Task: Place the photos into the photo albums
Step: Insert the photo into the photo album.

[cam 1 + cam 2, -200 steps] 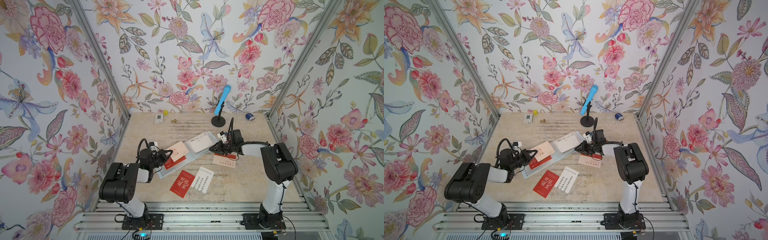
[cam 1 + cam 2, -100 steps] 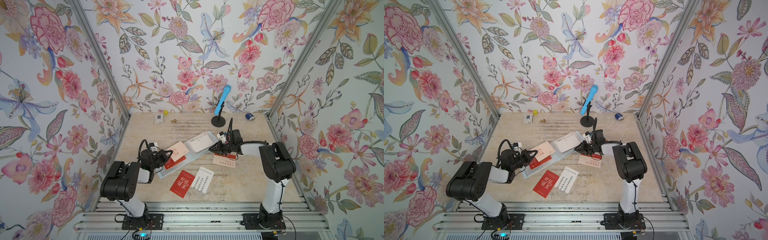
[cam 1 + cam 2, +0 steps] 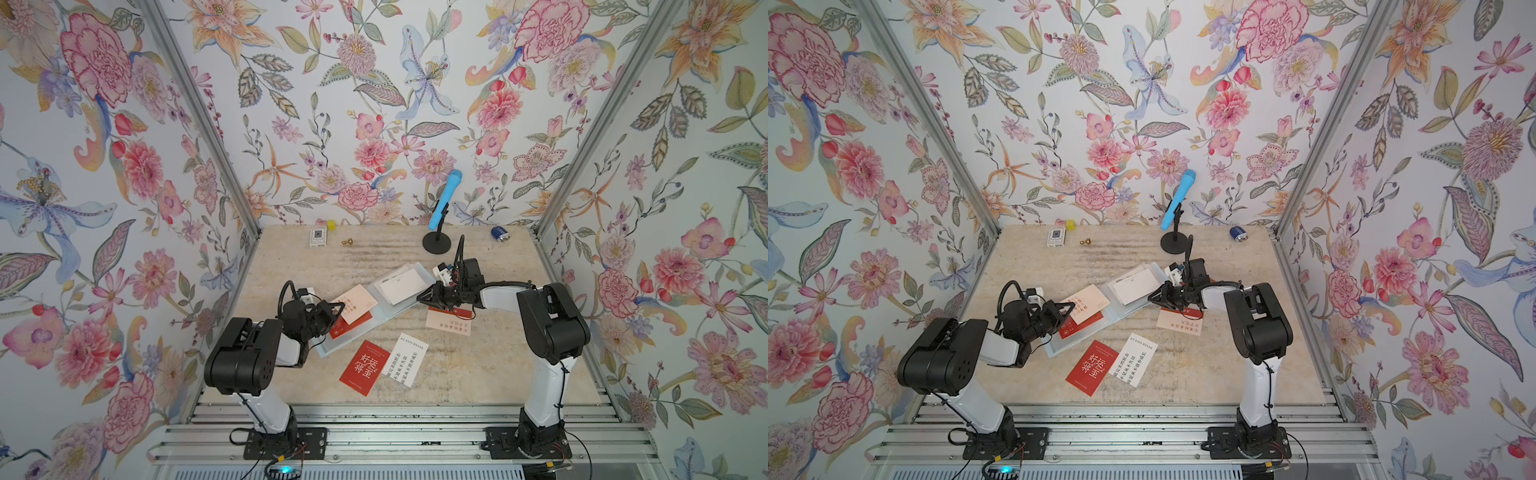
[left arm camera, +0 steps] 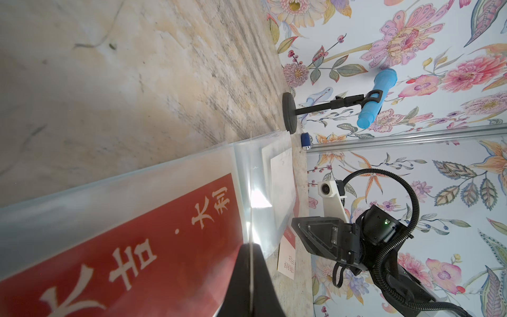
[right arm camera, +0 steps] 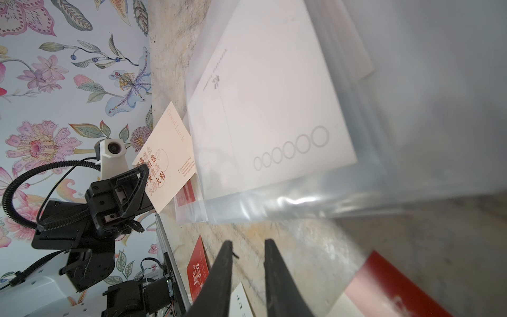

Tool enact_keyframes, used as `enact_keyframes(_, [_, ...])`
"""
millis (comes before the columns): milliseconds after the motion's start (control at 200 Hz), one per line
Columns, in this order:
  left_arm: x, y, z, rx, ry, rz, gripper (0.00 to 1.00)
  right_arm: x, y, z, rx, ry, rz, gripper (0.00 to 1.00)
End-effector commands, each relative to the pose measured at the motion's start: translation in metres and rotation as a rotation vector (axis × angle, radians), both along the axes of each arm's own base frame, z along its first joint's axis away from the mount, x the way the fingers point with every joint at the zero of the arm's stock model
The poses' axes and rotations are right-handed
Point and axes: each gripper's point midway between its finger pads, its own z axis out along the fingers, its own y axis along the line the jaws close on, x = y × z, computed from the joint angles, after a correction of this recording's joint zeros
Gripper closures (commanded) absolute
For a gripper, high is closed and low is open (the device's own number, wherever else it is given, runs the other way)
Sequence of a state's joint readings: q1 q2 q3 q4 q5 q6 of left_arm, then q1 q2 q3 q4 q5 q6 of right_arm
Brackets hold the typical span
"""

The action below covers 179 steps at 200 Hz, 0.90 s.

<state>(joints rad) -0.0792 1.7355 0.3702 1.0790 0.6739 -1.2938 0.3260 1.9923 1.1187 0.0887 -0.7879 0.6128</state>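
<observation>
The pale blue photo album point(image 3: 384, 313) point(image 3: 1113, 316) lies open mid-table. Its clear sleeves hold a red photo point(image 3: 353, 328) point(image 4: 137, 247) and a white one point(image 3: 401, 284) point(image 5: 274, 115). My left gripper point(image 3: 340, 306) point(image 3: 1073, 306) point(image 4: 251, 245) is shut on a pale pink photo point(image 3: 357, 303) point(image 5: 167, 153), which hangs flat over the album's left page. At the album's right edge my right gripper point(image 3: 419, 296) point(image 5: 248, 243) is narrowly open and holds nothing. A red-and-white photo point(image 3: 451, 324) lies beneath it. A red photo point(image 3: 365, 368) and a white one point(image 3: 406, 365) lie loose in front.
A blue microphone point(image 3: 445, 199) on a black stand point(image 3: 436, 242) rises at the back, close behind my right arm. Along the back wall sit a white box with a black square point(image 3: 318, 238), a yellow cube point(image 3: 331, 225), a brass piece point(image 3: 347, 241) and a blue cylinder point(image 3: 500, 232).
</observation>
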Motion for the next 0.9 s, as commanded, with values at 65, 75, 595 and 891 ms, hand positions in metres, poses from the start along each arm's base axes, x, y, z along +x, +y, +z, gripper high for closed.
enact_keyframes(65, [-0.001, -0.010, 0.004, -0.076, -0.024, -0.013, 1.00, 0.001, 0.003, -0.003, -0.007, 0.000, 0.018, 0.76])
enact_keyframes(75, [-0.001, -0.010, 0.004, -0.078, -0.025, -0.013, 1.00, 0.001, 0.003, -0.003, -0.008, 0.000, 0.018, 0.76])
enact_keyframes(595, [-0.007, -0.024, -0.011, -0.089, 0.021, -0.052, 1.00, 0.002, 0.003, -0.002, -0.009, -0.001, 0.022, 0.75])
enact_keyframes(891, [-0.012, -0.025, -0.013, -0.047, 0.047, -0.057, 1.00, 0.004, 0.004, -0.001, -0.008, -0.002, 0.024, 0.76])
